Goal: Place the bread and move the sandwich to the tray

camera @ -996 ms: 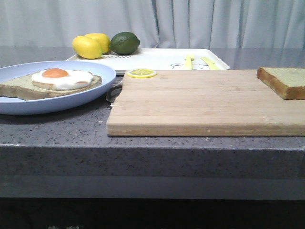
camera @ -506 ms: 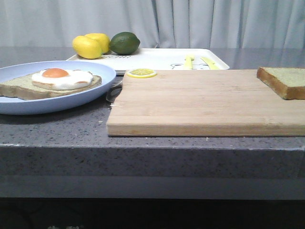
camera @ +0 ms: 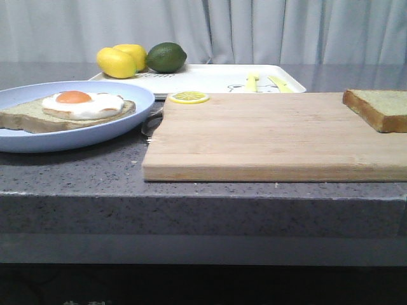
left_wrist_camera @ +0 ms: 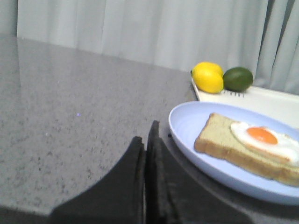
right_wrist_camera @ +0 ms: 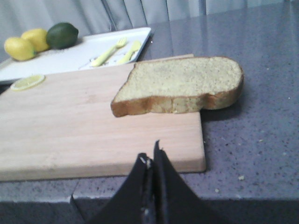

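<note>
Desk [camera: 210, 190]: dark speckled stone, flat and hard; pale curtains close off the room behind it.
Cutting board [camera: 273, 136]: light wood, lying just ahead of the right pincer [right_wrist_camera: 152, 161], whose fingers are pressed together and hold nothing.
Tray [camera: 216, 77]: white, raised rim, beyond the board's far edge and well away from both pincers; two lemons [camera: 121, 60] and a lime [camera: 166, 56] crowd one end, so free room looks to be toward the yellow fork and knife.
Plate [left_wrist_camera: 187, 135]: pale blue, round, just ahead of and beside the left pincer [left_wrist_camera: 145, 140], which is also closed and empty.
Sandwich [left_wrist_camera: 247, 144]: rests on the plate; the egg probably slides, so lifting by the plate rim seems safer.
Bread [right_wrist_camera: 180, 86]: on the board's far right corner, one end overhanging the edge. Likely light, soft, easily dented; that overhanging crust seems the best hold.
Lemon slice [right_wrist_camera: 27, 82]: thin, at the board's far left corner.
</note>
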Tool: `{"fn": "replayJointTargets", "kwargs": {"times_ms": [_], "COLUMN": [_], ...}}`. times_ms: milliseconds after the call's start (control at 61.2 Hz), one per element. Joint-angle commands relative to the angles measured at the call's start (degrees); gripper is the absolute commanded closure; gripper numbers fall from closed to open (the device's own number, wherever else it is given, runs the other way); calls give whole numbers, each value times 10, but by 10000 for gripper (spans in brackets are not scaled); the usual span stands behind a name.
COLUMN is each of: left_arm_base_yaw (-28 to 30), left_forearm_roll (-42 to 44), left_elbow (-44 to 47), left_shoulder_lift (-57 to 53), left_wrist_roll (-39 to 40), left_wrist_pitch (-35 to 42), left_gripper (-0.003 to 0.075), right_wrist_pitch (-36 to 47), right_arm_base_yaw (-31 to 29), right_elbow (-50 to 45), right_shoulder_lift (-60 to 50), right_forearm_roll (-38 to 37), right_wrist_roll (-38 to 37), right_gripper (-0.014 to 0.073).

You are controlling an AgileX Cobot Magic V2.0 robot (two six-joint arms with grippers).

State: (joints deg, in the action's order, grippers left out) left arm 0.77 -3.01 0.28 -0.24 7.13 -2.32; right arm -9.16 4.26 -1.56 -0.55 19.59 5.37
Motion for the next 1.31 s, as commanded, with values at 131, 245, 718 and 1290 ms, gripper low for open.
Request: {"fn": "replayJointTargets", "kwargs": {"times_ms": [131, 245, 718, 1290], "left_arm_base_yaw": [-3, -3, -3, -3], "left_forearm_roll": [-5, 18, 104, 99], "left_elbow": [-12, -57, -311, -343], "left_shoulder_lift": [-12, -10, 260, 337], "left_wrist_roll": [5, -1, -17, -17], "left_wrist_pitch": [116, 84, -100, -64], "left_gripper": [741, 741, 741, 321], "right_wrist_pitch": [87, 115, -76, -68], "right_arm_base_yaw": [-2, -2, -2, -2], "right_elbow": [2, 10, 294, 351], "right_shoulder_lift": [-7, -7, 184, 299], "right_forearm_roll": [22, 21, -47, -47], "right_wrist_roll": [1, 1, 1, 1], "right_gripper": [654, 654, 654, 193]}}
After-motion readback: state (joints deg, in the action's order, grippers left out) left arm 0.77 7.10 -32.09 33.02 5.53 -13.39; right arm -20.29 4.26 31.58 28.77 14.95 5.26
